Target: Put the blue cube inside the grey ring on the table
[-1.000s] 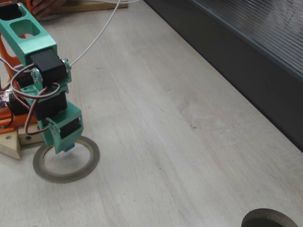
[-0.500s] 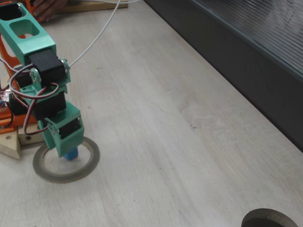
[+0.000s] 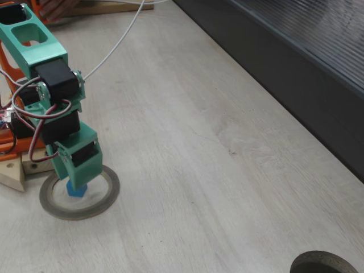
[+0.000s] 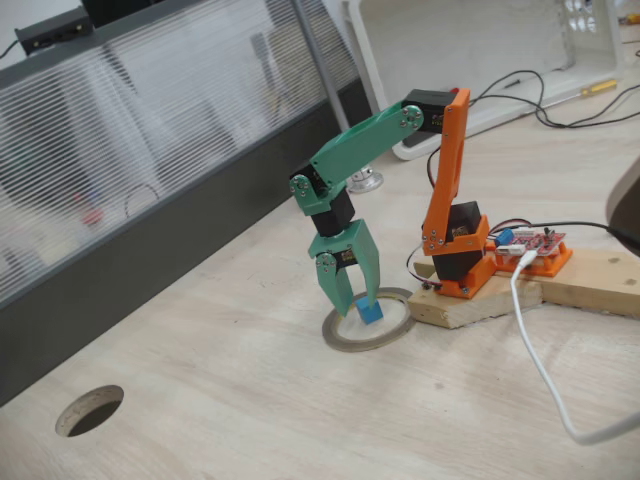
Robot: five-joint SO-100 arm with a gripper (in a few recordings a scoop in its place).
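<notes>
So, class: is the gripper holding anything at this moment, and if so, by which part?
It cannot be told for certain. The blue cube sits inside the grey ring, on the table, at the gripper fingertips, which straddle it; whether they press its sides is unclear.

A dark grey ribbed panel (image 3: 318, 68) edges the pale wood-grain table (image 3: 199, 170) toward two o'clock; a round hole (image 4: 90, 410) sits at five o'clock.

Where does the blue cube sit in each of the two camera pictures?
A fixed view: the blue cube is at lower left, inside the grey ring, just under the green claw.
Another fixed view: the blue cube is near centre, inside the grey ring, between the claw's fingers.
Shared landmark: the grey ring.
</notes>
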